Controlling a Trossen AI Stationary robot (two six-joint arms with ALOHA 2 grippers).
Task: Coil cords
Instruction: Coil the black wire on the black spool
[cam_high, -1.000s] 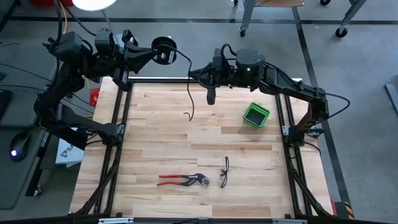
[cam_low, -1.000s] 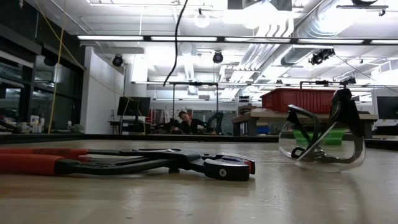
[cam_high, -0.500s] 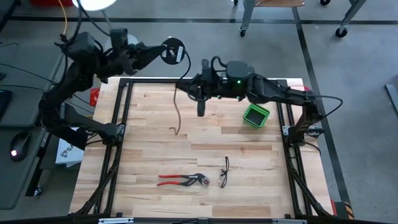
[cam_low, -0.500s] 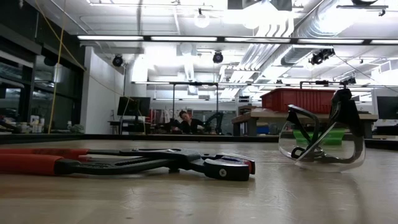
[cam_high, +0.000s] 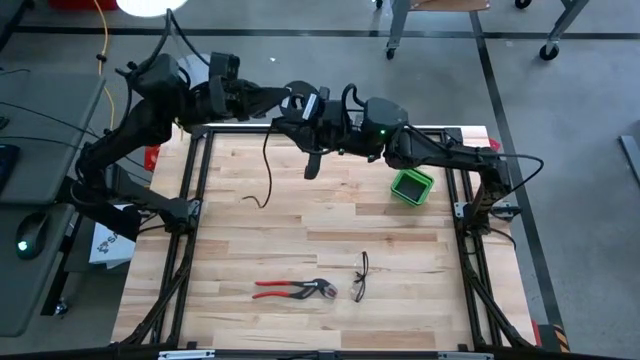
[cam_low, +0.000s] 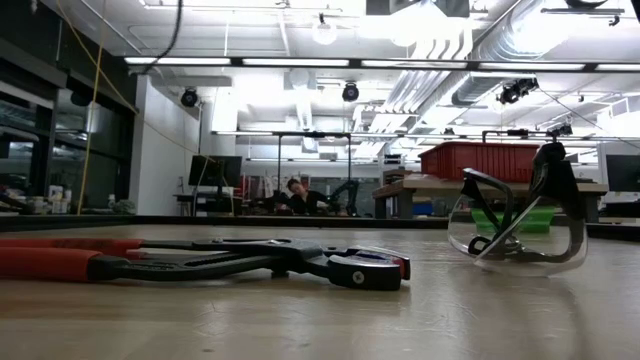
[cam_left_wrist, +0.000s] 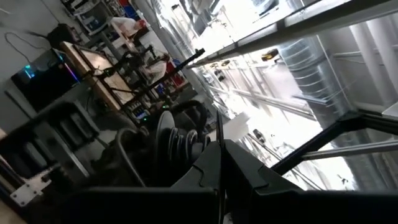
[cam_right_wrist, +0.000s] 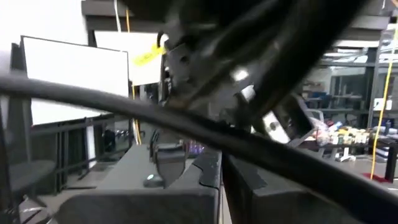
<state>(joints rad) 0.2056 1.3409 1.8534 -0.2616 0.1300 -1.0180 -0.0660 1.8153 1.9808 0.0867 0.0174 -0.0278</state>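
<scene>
The thin black cord is partly wound into a small coil (cam_high: 300, 101) at my left gripper (cam_high: 285, 100), above the table's far edge. Its free tail (cam_high: 267, 165) hangs down, and its end (cam_high: 252, 201) curls near the wood. The tail also shows in the low view (cam_low: 174, 32). The coil shows in the left wrist view (cam_left_wrist: 176, 140), just past my shut left fingers. My right gripper (cam_high: 300, 130) is shut and close beside the coil, pointing toward the table's left. A stretch of cord (cam_right_wrist: 261, 152) crosses just past its fingertips. My left gripper pinches the cord between its two shut fingers (cam_left_wrist: 249, 180), right at the coil (cam_left_wrist: 186, 146), which sits past the fingertips. The coil is lifted clear of the table, and the tail hangs slack below it. Whether my right gripper touches the cord, I cannot tell.
Red-handled pliers (cam_high: 293, 290) and black-framed safety glasses (cam_high: 360, 277) lie near the table's near edge. A green box (cam_high: 411, 184) stands at the far right. A black frame rail (cam_high: 250, 127) runs along the far edge under both grippers.
My left gripper has carried the coil toward the table's right, and my right gripper has gone toward the table's left, so the two are now close together. The hanging tail has swung toward the table's left.
</scene>
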